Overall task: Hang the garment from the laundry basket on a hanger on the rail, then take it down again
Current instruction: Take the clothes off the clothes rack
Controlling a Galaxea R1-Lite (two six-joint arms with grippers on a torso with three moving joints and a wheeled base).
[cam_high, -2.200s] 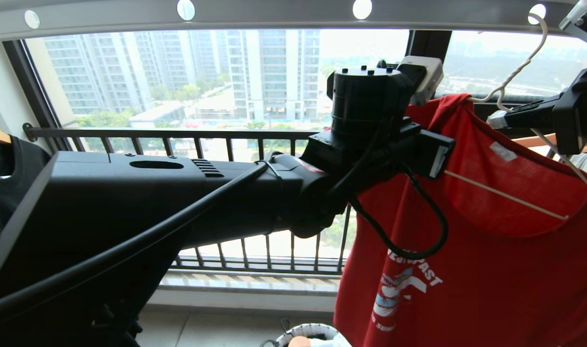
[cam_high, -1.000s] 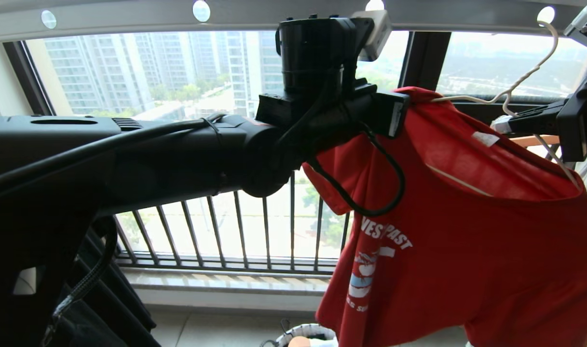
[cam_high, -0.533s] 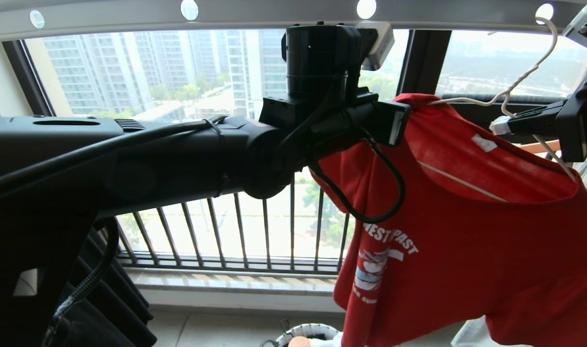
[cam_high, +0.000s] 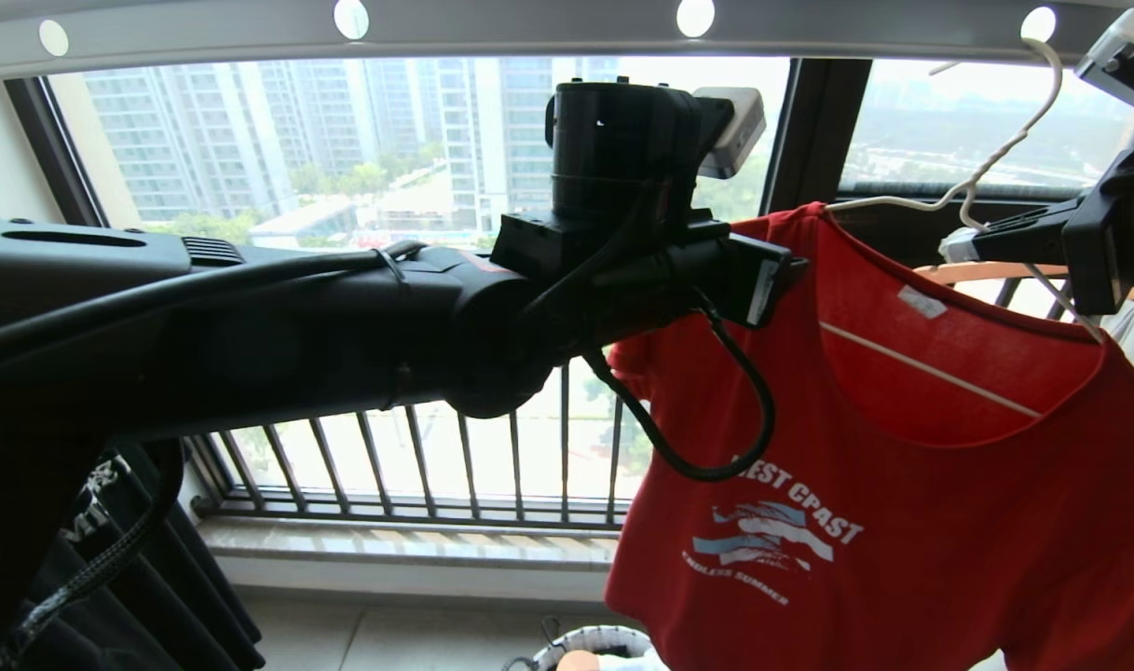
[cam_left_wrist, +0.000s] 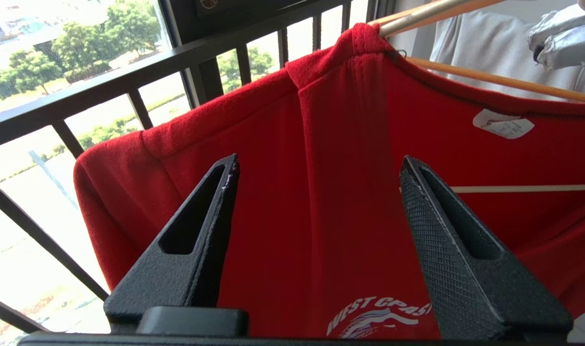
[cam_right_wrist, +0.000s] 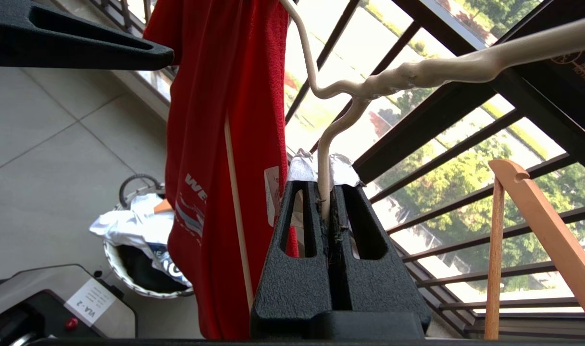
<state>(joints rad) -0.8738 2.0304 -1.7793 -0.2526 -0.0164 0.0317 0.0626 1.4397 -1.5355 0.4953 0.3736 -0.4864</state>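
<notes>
I've got the red T-shirt (cam_high: 902,485) draped on the wire hanger (cam_high: 995,158) up at the rail (cam_high: 529,28), left gripper (cam_left_wrist: 316,166) jaws spread just off its shoulder, right gripper (cam_right_wrist: 327,204) pinching the hanger's neck, so next I'd judge it's hooking on cleanly and letting go.

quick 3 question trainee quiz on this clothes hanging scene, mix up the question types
1. True or false: the left gripper is clamped on the red T-shirt.
2. What does the right gripper hold? A) wooden hanger B) wire hanger C) the rail
3. Fill in: below the shirt, on the floor, stands a laundry ____.

Key:
1. False; its jaws stand apart, with the shirt beyond them.
2. B; it is shut on the neck below the hook.
3. basket
</notes>
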